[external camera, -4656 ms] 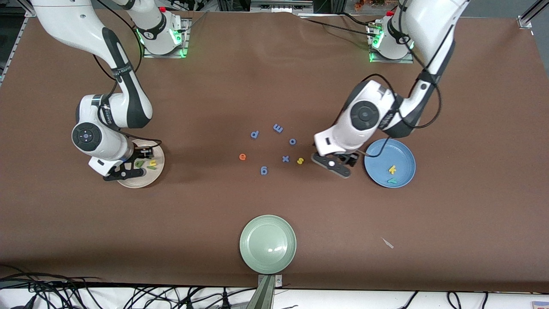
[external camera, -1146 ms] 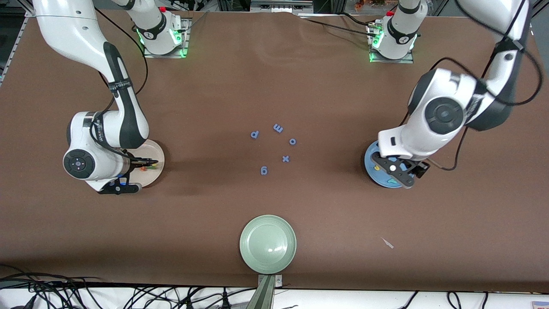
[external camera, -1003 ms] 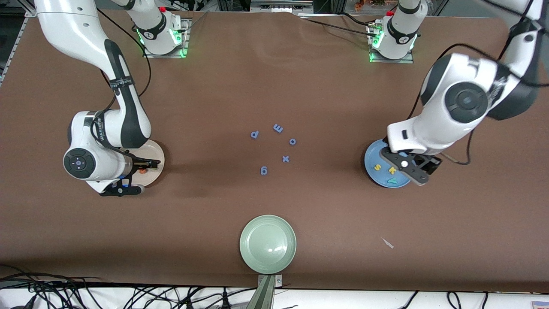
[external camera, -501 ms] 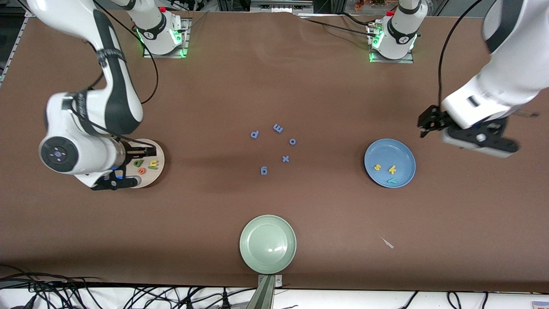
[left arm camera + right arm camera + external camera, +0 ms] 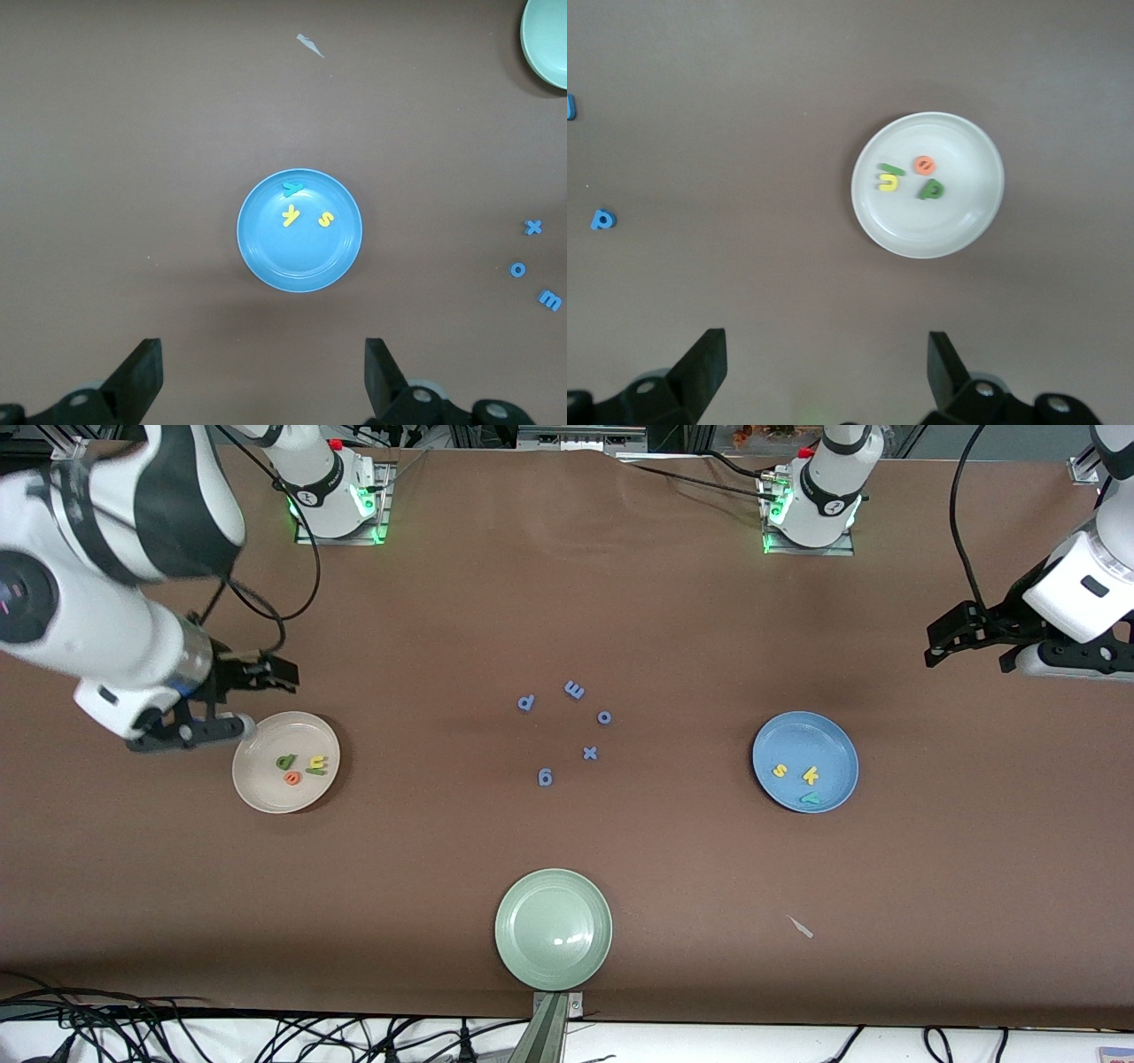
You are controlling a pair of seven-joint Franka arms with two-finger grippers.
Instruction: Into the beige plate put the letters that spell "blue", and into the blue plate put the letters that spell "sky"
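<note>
The beige plate [image 5: 266, 793] holds the green b [image 5: 285, 762], yellow u [image 5: 317, 762], orange e [image 5: 291, 778] and dark-green l [image 5: 315, 771]. The right wrist view shows the same plate [image 5: 939, 235] from above. My right gripper [image 5: 252, 673] hangs open and empty over bare table beside it, toward the right arm's base. The blue plate [image 5: 828, 748] carries the yellow s [image 5: 779, 771], yellow k [image 5: 810, 775] and teal y [image 5: 810, 798], which also appear in that plate [image 5: 266, 266] in the left wrist view. My left gripper [image 5: 961, 633] is open and empty, high over the table's left-arm end.
Several periwinkle-blue letters [image 5: 575, 689] lie scattered at the table's middle. A pale green plate [image 5: 553, 928] sits nearest the front camera. A small white scrap [image 5: 802, 927] lies nearer the camera than the blue plate.
Both arms have risen and drawn back from their plates toward the table's ends. The orange e now lies in the beige plate and the yellow s in the blue plate.
</note>
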